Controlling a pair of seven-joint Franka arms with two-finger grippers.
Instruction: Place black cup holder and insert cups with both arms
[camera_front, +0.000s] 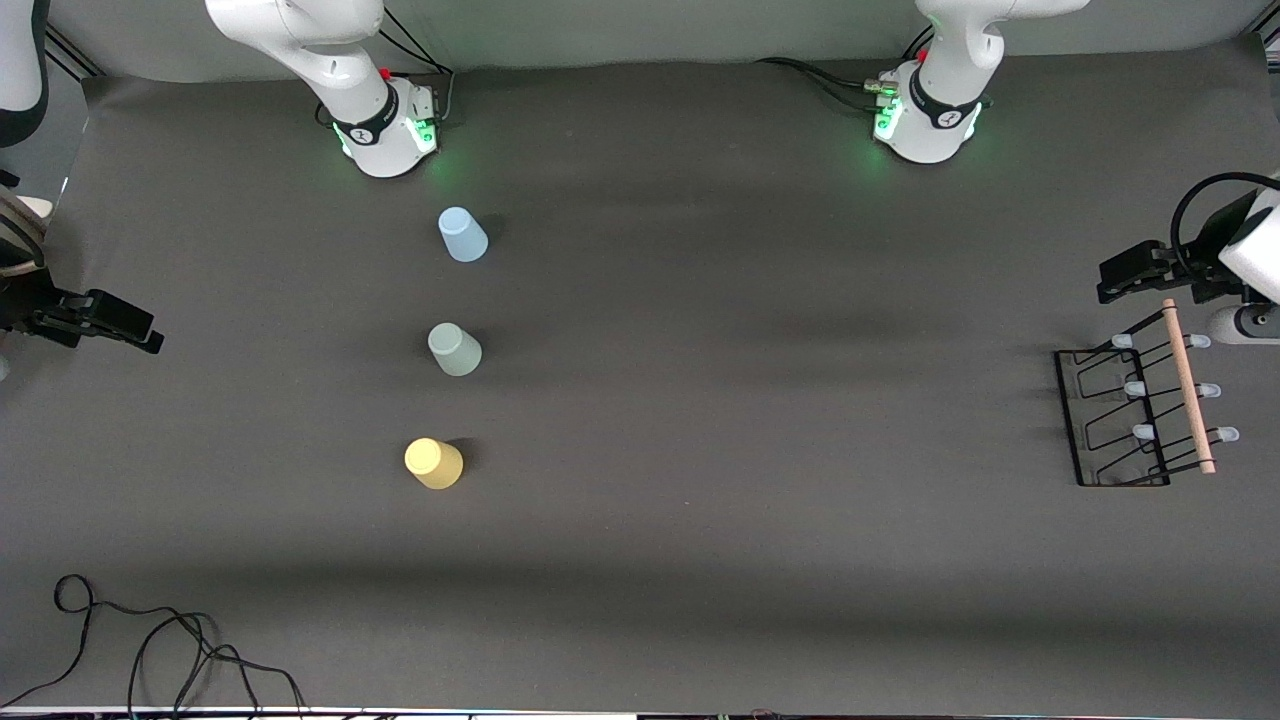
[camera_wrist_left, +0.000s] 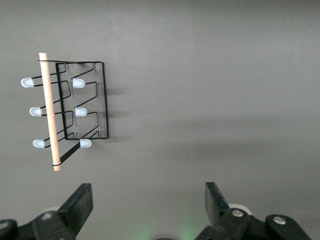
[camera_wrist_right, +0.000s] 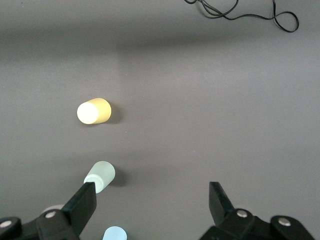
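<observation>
1. Dark grey table (camera_front: 700, 400) in front of you holds 3 cups in a row toward the right arm's end: blue cup (camera_front: 463, 235), grey-green cup (camera_front: 455, 350), yellow cup (camera_front: 434, 464) nearest the front camera.
2. Black cup holder (camera_front: 1140, 410) stands at the left arm's end.
3. Left gripper (camera_front: 1135, 272) waits above the table just by the holder, jaws wide, empty.
4. Right gripper (camera_front: 110, 320) hangs at its table end, jaws wide, empty.

right claw (camera_wrist_right: 150, 207) spread, empty | yellow cup (camera_wrist_right: 93, 111), grey-green cup (camera_wrist_right: 100, 175), blue cup (camera_wrist_right: 115, 233) upside down | cable (camera_wrist_right: 240, 14)
</observation>
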